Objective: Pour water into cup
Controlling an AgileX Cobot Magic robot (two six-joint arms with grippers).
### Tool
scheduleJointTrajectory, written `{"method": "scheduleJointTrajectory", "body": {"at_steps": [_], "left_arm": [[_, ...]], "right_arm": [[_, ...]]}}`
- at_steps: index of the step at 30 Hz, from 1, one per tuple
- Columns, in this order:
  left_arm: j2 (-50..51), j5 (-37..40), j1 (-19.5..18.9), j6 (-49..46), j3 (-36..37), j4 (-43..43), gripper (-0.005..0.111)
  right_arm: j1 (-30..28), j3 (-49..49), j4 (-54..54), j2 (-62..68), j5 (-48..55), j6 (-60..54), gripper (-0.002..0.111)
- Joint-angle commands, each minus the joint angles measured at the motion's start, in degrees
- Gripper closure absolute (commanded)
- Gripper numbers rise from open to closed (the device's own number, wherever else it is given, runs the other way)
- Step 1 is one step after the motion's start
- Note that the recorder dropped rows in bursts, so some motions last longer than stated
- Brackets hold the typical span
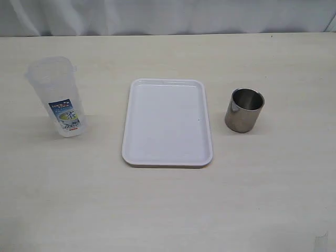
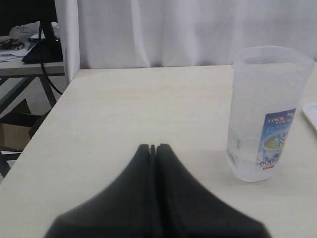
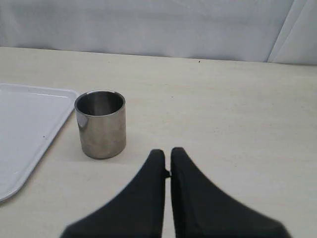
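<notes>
Judging the task barely begun: no grasp made, no pouring seen. Finding the cup [image 1: 244,110] upright on the right side of the table [image 1: 168,220], just right of the white tray [image 1: 167,82], mouth up and seemingly dry inside, though not certainly. Finding the translucent container [image 1: 55,97] with the blue label upright on the left, well apart from the cup, with the tray between them. Cannot make out the water for sure; perhaps a little low in that container. Noting the left gripper [image 2: 152,147] near the container but not touching it, fingers pressed together and holding nothing. Noting the right gripper [image 3: 167,151] near the cup, apart from it, fingers drawn together with only a hairline gap, holding nothing. Leaving all of it to do: parting the left fingers, taking the container, carrying it over, tipping it above the cup.
</notes>
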State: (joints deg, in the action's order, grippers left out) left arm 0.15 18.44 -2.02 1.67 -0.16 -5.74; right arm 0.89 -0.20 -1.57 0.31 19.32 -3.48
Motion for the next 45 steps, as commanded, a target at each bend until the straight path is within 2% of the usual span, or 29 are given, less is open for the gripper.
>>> {"method": "scheduleJointTrajectory", "body": {"at_steps": [1, 7, 15, 22, 25, 28, 30, 32, 34, 35, 37, 39, 40, 41, 42, 45], "left_arm": [[-0.1, -0.7, 0.2, 0.1, 0.2, 0.4, 0.107], [-0.1, -2.5, 0.2, -0.2, 0.2, -2.0, 0.107], [-0.1, -21.9, 0.2, -0.1, 0.2, -1.9, 0.107], [-0.1, -29.5, 0.2, 0.3, 0.2, -2.0, 0.107], [-0.1, -33.8, 0.2, 4.4, 0.2, -2.0, 0.107], [-0.1, -40.7, 0.2, 14.7, 0.2, -2.0, 0.107], [-0.1, -42.8, 0.2, 15.5, 0.2, -2.2, 0.107], [-0.1, -42.8, 0.1, 15.5, 0.2, -1.6, 0.107], [-0.1, -43.4, 0.1, 15.5, 0.2, 0.1, 0.105], [-0.1, -43.6, 0.1, 15.2, 0.2, 0.6, 0.1], [2.2, -43.6, 0.1, 15.2, 0.2, 0.6, 0.08], [4.3, -43.6, 0.1, 15.2, 0.2, 0.3, 0.047], [5.4, -43.8, 0.1, 14.8, 0.2, 0.3, 0.027], [6.6, -43.8, 0.1, 14.8, 0.2, 0.3, 0.014], [8.0, -43.9, 0.1, 14.8, 0.2, 0.3, 0.008], [12.4, -45.6, 0.1, 14.8, 0.2, -1.5, 0.007]], "right_arm": [[-0.1, 0.2, -0.2, -0.3, 0.1, 0.1, 0.104], [-0.1, 0.2, -0.2, -0.3, 0.0, 0.1, 0.104], [-0.1, 0.2, -0.2, -0.3, -8.0, 0.1, 0.104], [-0.1, 0.2, -0.2, -0.3, -18.5, 0.1, 0.104], [-0.1, 0.2, -0.2, -0.3, -21.0, 0.1, 0.104], [-0.1, 0.2, -0.2, -0.3, -25.6, 0.1, 0.104], [-0.1, 0.2, -0.2, -0.3, -28.5, 2.2, 0.104], [-0.1, 0.2, -0.2, -0.3, -28.6, 9.2, 0.104], [-0.1, 0.2, -0.2, -0.3, -30.2, 10.3, 0.103], [-0.1, 0.2, -0.2, -0.3, -31.2, 10.4, 0.097], [-0.1, 0.2, -0.2, -0.3, -31.9, 10.6, 0.076], [-0.1, 0.2, -0.2, -0.3, -31.3, 10.6, 0.045], [-0.1, 0.2, -0.2, -0.3, -31.3, 10.6, 0.034], [-0.1, 0.2, -0.2, -0.3, -31.4, 10.6, 0.028], [-0.1, 0.2, -0.2, -0.3, -31.4, 10.6, 0.027], [-0.1, 0.2, -0.2, 1.6, -31.7, 10.6, 0.027]]}}
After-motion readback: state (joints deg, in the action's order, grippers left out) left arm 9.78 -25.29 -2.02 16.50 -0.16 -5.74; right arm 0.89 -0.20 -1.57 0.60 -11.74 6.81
